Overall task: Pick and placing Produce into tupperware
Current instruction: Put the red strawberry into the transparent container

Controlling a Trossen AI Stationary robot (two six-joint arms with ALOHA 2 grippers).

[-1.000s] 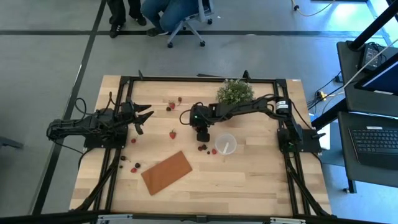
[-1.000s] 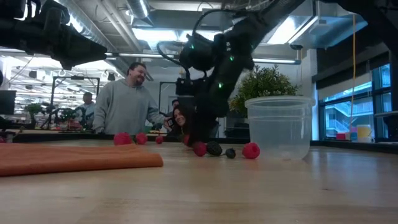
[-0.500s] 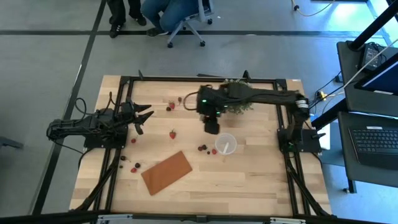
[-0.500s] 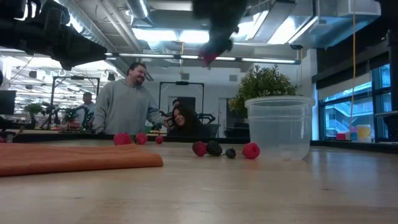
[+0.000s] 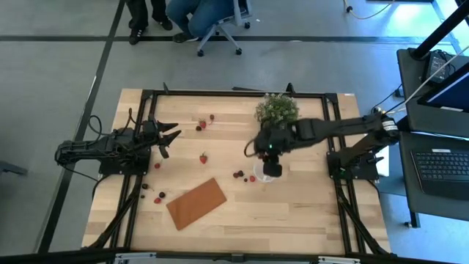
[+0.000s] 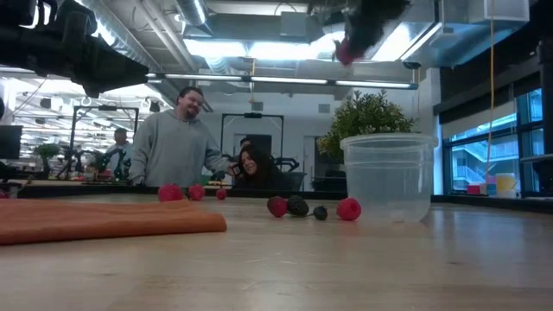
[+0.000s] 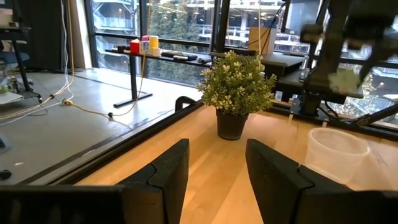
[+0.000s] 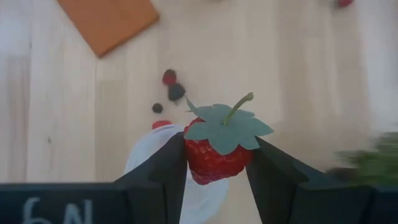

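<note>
My right gripper (image 5: pixel 271 167) hangs high above the tupperware (image 5: pixel 261 174), shut on a red strawberry (image 8: pixel 214 158) with a green leafy cap. In the low view the strawberry (image 6: pixel 346 52) shows well above the clear round tupperware (image 6: pixel 387 177), which stands on the table by its base. More produce lies loose on the wood: strawberries (image 5: pixel 203 158) and dark berries (image 5: pixel 238 174) left of the tupperware. My left gripper (image 5: pixel 170 136) waits open at the table's left side, with nothing between its fingers (image 7: pixel 168 180). My right gripper pinches the strawberry by its two red sides (image 8: pixel 194 163) between its two fingers (image 8: pixel 273 171). The fingers slant down from above. The fruit is lifted clear over the tupperware (image 8: pixel 146 152), its leafy cap and stem (image 8: pixel 239 106) toward the wrist camera.
A flat brown board (image 5: pixel 196 203) lies at the near left of the tupperware. A potted green plant (image 5: pixel 277 108) stands at the far edge, behind the right arm. Further berries (image 5: pixel 157 196) lie near the table's left side. People sit in the room beyond the table (image 6: pixel 177 138).
My right gripper has risen from the table beside the dark berries, carrying the strawberry up clear of the wood. It then swung toward the table's right edge and now hangs over the tupperware.
</note>
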